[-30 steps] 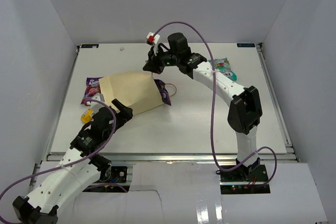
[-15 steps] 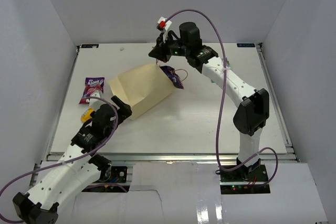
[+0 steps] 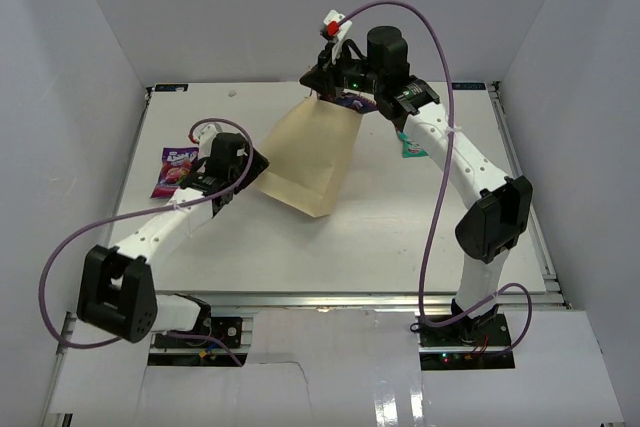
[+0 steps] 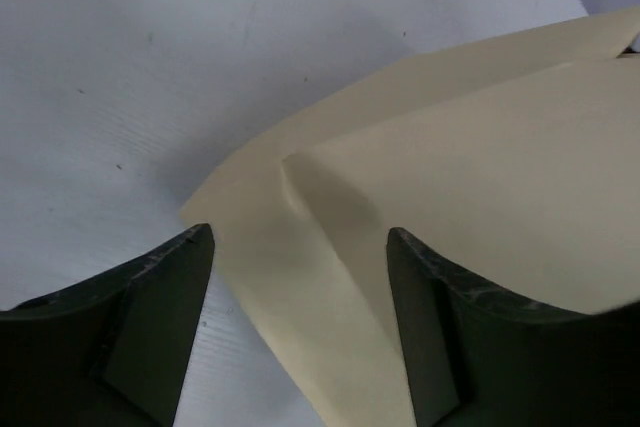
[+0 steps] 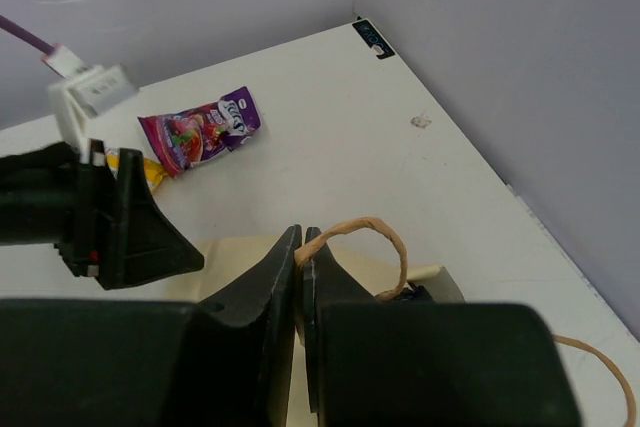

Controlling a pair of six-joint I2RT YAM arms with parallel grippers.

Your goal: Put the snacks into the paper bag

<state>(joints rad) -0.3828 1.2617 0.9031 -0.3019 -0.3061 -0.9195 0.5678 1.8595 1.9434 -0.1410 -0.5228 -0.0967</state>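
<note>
Matte white table (image 3: 400, 237) — creased tan paper bag (image 3: 312, 157).

Tan paper bag (image 3: 310, 152) hangs tilted; magenta snack (image 3: 175, 169) lies flat.

Overhead camera looks down; both close wrist cameras share the paper bag (image 3: 310, 162).

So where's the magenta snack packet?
In the top view the magenta packet lies on the table near its left edge, just left of the left gripper.
</note>
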